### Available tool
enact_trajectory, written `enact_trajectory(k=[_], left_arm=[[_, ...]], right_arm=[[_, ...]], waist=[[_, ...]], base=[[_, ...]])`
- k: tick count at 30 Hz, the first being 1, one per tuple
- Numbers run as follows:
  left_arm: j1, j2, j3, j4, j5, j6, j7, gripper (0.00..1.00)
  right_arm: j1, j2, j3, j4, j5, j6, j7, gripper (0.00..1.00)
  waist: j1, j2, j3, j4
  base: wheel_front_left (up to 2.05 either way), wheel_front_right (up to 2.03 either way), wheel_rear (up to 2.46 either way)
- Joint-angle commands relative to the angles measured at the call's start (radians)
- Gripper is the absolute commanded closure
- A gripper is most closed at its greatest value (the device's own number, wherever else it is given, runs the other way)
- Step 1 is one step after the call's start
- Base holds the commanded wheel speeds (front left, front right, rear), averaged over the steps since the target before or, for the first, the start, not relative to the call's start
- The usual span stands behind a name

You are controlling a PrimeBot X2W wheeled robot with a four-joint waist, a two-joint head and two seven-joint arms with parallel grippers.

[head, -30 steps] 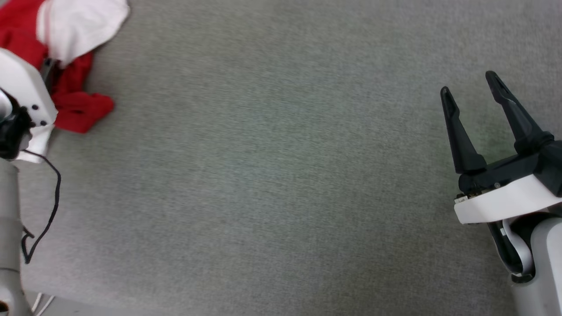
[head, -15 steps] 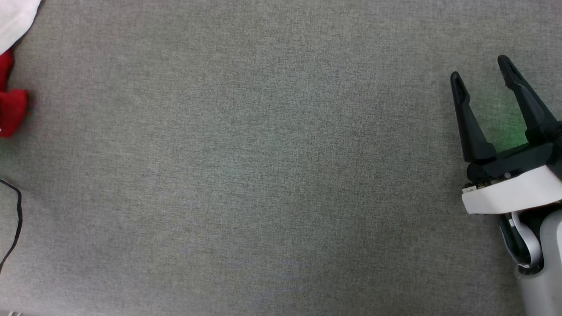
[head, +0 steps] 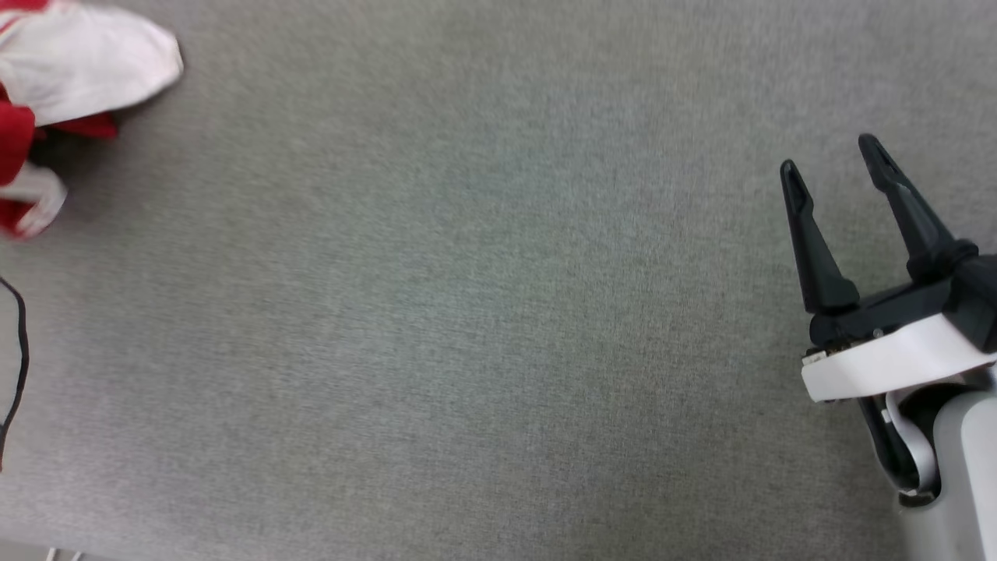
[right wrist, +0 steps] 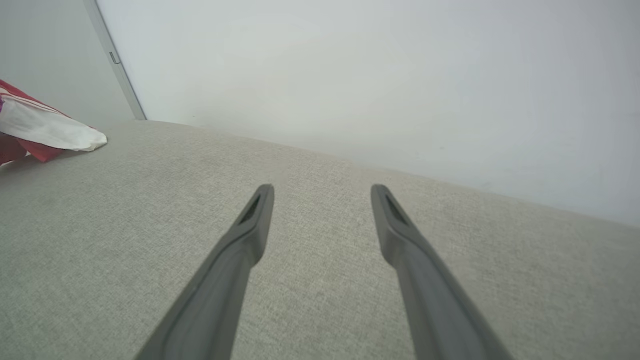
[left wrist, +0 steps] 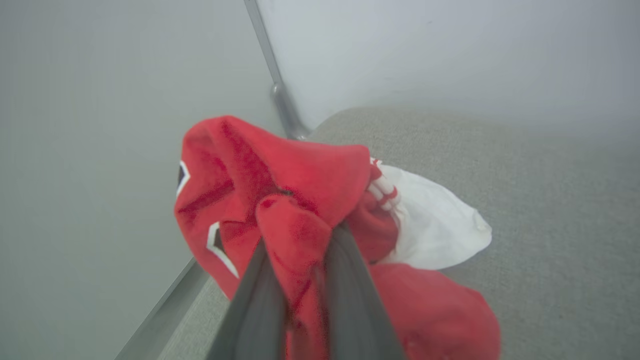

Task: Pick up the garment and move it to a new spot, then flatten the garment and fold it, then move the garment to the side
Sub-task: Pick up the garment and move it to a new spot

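The garment (head: 70, 70), a bunched red shirt with white sleeves, lies at the head view's top left corner on the grey surface. In the left wrist view my left gripper (left wrist: 300, 240) is shut on a red fold of the garment (left wrist: 300, 175), which drapes over the fingers, with a white sleeve (left wrist: 435, 225) trailing to the right onto the surface. My right gripper (head: 833, 156) stands open at the right edge of the head view, far from the cloth. The right wrist view shows its fingers (right wrist: 250, 235) spread wide with nothing between them, and the garment (right wrist: 45, 132) far left.
A grey fabric-covered surface (head: 467, 312) spans the head view. A pale wall (right wrist: 350, 75) rises just behind it, with a metal corner strip (left wrist: 280, 100). A thin black cable (head: 17, 343) hangs at the head view's left edge.
My left gripper has shut on the garment and lifted part of it, so it sits differently at the left edge. The left arm's white body has left the head view. The right gripper stays open.
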Motion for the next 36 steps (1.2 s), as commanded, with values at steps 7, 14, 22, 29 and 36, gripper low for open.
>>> enact_trajectory(k=[7,14,22,29,36], left_arm=[[-0.026,-0.055,-0.026,-0.013,0.020,-0.022,-0.249,1.00],[0.028,-0.146,-0.074,-0.062,0.020,-0.030,-0.356,1.00],[0.148,-0.252,-0.142,-0.149,0.017,-0.043,-0.398,1.00],[0.283,-0.346,-0.244,-0.243,0.018,-0.082,-0.399,1.00],[0.395,-0.440,-0.390,-0.305,0.025,-0.111,-0.377,1.00]], right_arm=[[0.086,0.057,-0.037,0.022,-0.006,-0.001,-0.012,0.00],[0.156,0.100,-0.065,0.018,-0.015,-0.001,-0.005,0.00],[0.223,0.133,-0.071,0.019,-0.023,-0.001,0.005,0.00],[0.259,0.148,-0.067,0.019,-0.021,-0.001,0.017,0.00],[0.274,0.154,-0.061,0.017,-0.015,-0.001,0.020,0.00]], waist=[[-0.0001,0.0000,-0.202,0.034],[-0.0001,0.0000,-0.309,0.010],[-0.0001,0.0000,-0.385,-0.070],[-0.0001,0.0000,-0.422,-0.188],[-0.0001,0.0000,-0.405,-0.293]], base=[[0.00,0.00,0.00],[0.00,0.00,0.00],[0.00,0.00,0.00],[0.00,0.00,0.00],[0.00,0.00,0.00]])
